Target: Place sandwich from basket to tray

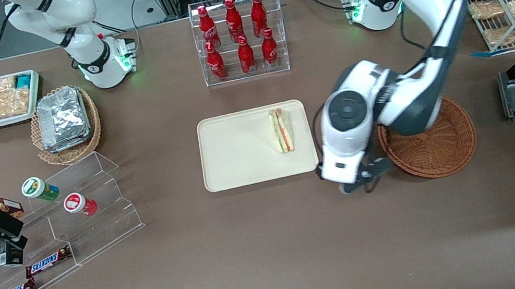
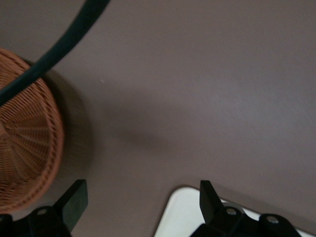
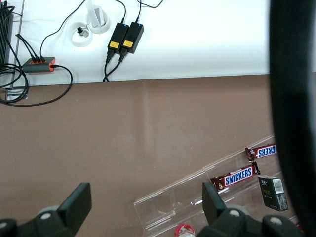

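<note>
- Jaws of the left arm's gripper (image 2: 139, 207) are spread wide with nothing between them; the wrist view shows bare brown table (image 2: 197, 89) in the gap between the two black fingers (image 2: 74, 202).
- From the front, the gripper (image 1: 367, 179) hangs well above the table, between the cream tray (image 1: 238, 153) and the reddish-brown wicker basket (image 1: 440, 146), at their edges nearer the front camera. Its fingers are mostly hidden there by the white wrist housing, so only the wrist view settles how they stand.
- Sandwich (image 1: 282, 130): a triangular wedge with orange, red and green layers, lying inside the tray, close to the rim that faces the basket. It shows only in the front view.
- Wrist view adds a close look at one rounded corner of the tray (image 2: 173, 217) beside one finger, and the woven wall of the basket (image 2: 34, 148) beside the other, with a dark cable (image 2: 59, 49) crossing above it.
- Front view shows what can be seen of the basket's floor holding nothing; the arm covers part of it.
- Edges and room: a strip of bare table separates tray and basket, and the gripper hangs above it. A wide stretch of open table lies nearer the front camera than the tray.
- Farther from the front camera than the tray stands a clear rack of red bottles (image 1: 239, 36), well apart from it.
</note>
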Available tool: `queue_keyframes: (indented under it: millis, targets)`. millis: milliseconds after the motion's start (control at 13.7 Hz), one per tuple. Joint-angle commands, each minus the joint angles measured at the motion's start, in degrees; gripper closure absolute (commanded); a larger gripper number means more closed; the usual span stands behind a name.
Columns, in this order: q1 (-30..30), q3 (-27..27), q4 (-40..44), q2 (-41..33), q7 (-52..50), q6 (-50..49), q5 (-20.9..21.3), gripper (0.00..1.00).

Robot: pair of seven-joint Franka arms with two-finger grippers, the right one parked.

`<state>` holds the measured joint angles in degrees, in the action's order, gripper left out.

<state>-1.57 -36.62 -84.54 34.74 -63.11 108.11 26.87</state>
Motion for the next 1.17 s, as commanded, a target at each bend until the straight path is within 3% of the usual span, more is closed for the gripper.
queue_keyframes:
  millis: [0,511,657,1095]
  targets:
    - [-6.49,-0.82,-0.62,-3.35,5.51,-1.85,-1.55,0.0]
    - [-18.89,-0.74,-0.71,-11.44,28.81,-11.77,-10.07,0.0]
    - [-19.61,0.14,-1.32,-14.51,33.64,-13.27,-11.57,0.0]
    - [-9.61,20.06,-5.36,-25.93,53.59,-19.16,-21.15,0.0]
